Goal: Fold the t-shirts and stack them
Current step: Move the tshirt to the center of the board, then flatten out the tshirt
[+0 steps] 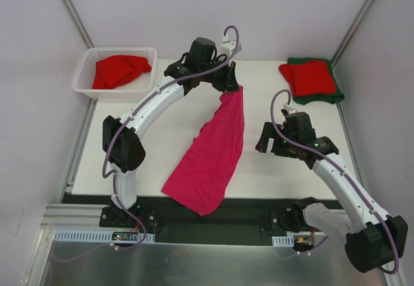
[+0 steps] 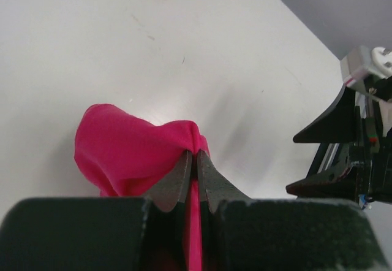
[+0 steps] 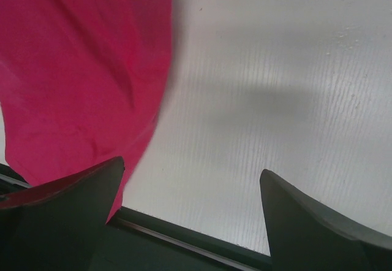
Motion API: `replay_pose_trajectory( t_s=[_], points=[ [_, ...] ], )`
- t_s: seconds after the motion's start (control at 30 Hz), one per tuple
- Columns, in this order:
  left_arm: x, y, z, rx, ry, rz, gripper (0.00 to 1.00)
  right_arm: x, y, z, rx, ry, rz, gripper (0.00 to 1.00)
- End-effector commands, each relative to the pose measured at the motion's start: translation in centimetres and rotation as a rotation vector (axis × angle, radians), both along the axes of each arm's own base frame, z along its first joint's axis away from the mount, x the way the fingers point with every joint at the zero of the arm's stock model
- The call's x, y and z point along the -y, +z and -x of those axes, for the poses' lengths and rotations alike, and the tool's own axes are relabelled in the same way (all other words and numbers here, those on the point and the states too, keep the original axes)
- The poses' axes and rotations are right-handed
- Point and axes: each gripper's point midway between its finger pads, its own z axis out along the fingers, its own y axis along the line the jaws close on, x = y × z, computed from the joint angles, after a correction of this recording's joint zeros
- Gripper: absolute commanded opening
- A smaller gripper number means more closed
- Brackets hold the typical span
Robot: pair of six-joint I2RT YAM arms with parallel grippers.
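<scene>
top external view: a white table [image 1: 174, 121] with both arms over it, their bases at the bottom of the frame.
left gripper [image 1: 233, 84]: upper centre of the frame, jaws pressed together on a bunched edge of the magenta t-shirt [image 1: 213, 153].
magenta t-shirt: hangs from that pinch and runs down to the lower centre; its lower end lies spread on the table and laps over the near edge onto the dark strip.
left wrist view: left gripper [image 2: 196, 154] pinches a gathered fold of the magenta t-shirt [image 2: 122, 154]; cloth passes between the two fingers [image 2: 179, 182], with the table below.
right gripper [image 1: 264, 143]: right of centre, near the hanging shirt's right edge but apart from it; jaws spread wide, holding nothing.
right wrist view: right gripper [image 3: 191, 168] above bare table; the magenta t-shirt [image 3: 79, 81] fills the upper left of the frame.
crumpled red t-shirt [image 1: 119, 71]: inside the white basket [image 1: 83, 76], upper left.
folded red t-shirt [image 1: 308, 77]: lies on the dark green t-shirt [image 1: 337, 96], upper right corner of the table.
</scene>
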Motion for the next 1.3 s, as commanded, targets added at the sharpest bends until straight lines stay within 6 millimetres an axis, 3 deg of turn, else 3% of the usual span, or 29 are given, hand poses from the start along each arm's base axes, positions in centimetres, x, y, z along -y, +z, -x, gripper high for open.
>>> replay_pose_trajectory(
  t_s=[0.0,0.23,0.37,0.4,0.47,0.5,0.53,0.57,0.63,0.7,0.73,0.77,0.8,0.83,0.87,0.9,0.93,0.97,1.0,1.03,1.07,1.1,1.13,1.2,1.23,1.27],
  points=[
    [3.0,3.1,-0.2,0.065,-0.118,0.110,0.00,0.0,0.7,-0.3,0.020,-0.011,0.003,0.96],
    [5.4,3.1,-0.6,0.076,-0.203,0.147,0.00,0.1,0.6,-0.1,0.011,-0.008,0.010,0.96],
    [6.5,1.6,-0.1,0.009,-0.276,0.174,0.00,0.1,0.9,-0.1,0.019,-0.008,0.012,0.96],
    [6.7,1.5,0.2,-0.003,-0.292,0.178,0.04,0.1,0.9,0.0,0.019,-0.010,0.013,0.96],
    [6.7,0.5,0.4,-0.020,-0.293,0.165,0.31,0.2,0.9,0.0,0.019,-0.010,0.014,0.96],
    [6.7,0.3,0.5,-0.023,-0.291,0.159,0.51,0.2,0.8,0.0,0.017,-0.010,0.016,0.96],
    [6.5,-0.6,0.5,-0.034,-0.273,0.139,0.87,0.2,0.7,0.0,0.014,-0.009,0.016,0.96],
    [6.2,-0.1,0.8,-0.020,-0.267,0.135,0.98,0.2,0.6,0.0,0.012,-0.009,0.017,0.96],
    [5.6,-1.0,1.0,-0.023,-0.238,0.103,0.99,0.1,0.4,0.0,0.008,-0.006,0.017,0.96],
    [4.6,0.3,1.6,0.011,-0.217,0.096,0.99,0.0,0.4,-0.1,0.008,-0.003,0.014,0.96],
    [4.0,-1.1,2.1,-0.017,-0.204,0.067,0.99,-0.1,0.3,-0.1,0.007,-0.002,0.012,0.96],
    [3.1,0.1,2.6,0.014,-0.178,0.062,0.99,-0.2,0.4,-0.2,0.009,0.001,0.009,0.96],
    [2.5,0.0,3.0,0.010,-0.167,0.052,0.99,-0.2,0.3,-0.2,0.008,0.003,0.010,0.96],
    [1.6,-2.0,3.8,-0.033,-0.153,0.017,0.99,-0.3,0.3,-0.4,0.011,0.002,0.010,0.96],
    [0.7,-0.8,4.6,-0.017,-0.132,0.024,0.99,-0.3,0.2,-0.4,0.009,0.004,0.012,0.96],
    [0.2,-1.2,5.3,-0.024,-0.119,0.011,0.99,-0.4,0.2,-0.4,0.008,0.008,0.013,0.96],
    [-0.8,-3.6,6.5,-0.067,-0.104,-0.029,0.99,-0.4,0.2,-0.5,0.011,0.011,0.015,0.96],
    [-1.6,-1.8,7.5,-0.023,-0.087,0.000,0.99,-0.4,0.2,-0.6,0.012,0.018,0.021,0.96],
    [-2.3,-2.3,8.0,-0.016,-0.056,-0.015,0.99,-0.4,0.2,-0.7,0.015,0.018,0.024,0.96],
    [-3.2,-4.5,9.3,-0.059,-0.047,-0.045,0.99,-0.3,0.3,-0.8,0.020,0.018,0.028,0.96],
    [-4.1,-3.1,10.4,-0.044,-0.028,-0.017,0.99,-0.3,0.4,-1.0,0.026,0.016,0.031,0.96],
    [-4.6,-3.3,10.8,-0.038,-0.003,-0.012,0.99,-0.4,0.9,-1.1,0.041,0.023,0.030,0.96],
    [-5.5,-5.6,12.1,-0.080,0.008,-0.041,0.99,-0.4,1.2,-1.4,0.053,0.021,0.027,0.96],
    [-6.2,-5.1,13.9,-0.077,0.032,-0.007,0.99,-0.4,1.8,-1.8,0.074,0.019,0.030,0.96],
    [-6.7,-7.9,15.6,-0.109,0.040,-0.053,0.99,-0.4,2.0,-2.0,0.080,0.020,0.028,0.96],
    [-6.9,-7.8,16.8,-0.115,0.045,-0.040,0.99,-0.6,2.2,-2.2,0.081,0.024,0.025,0.96]
  ],
)
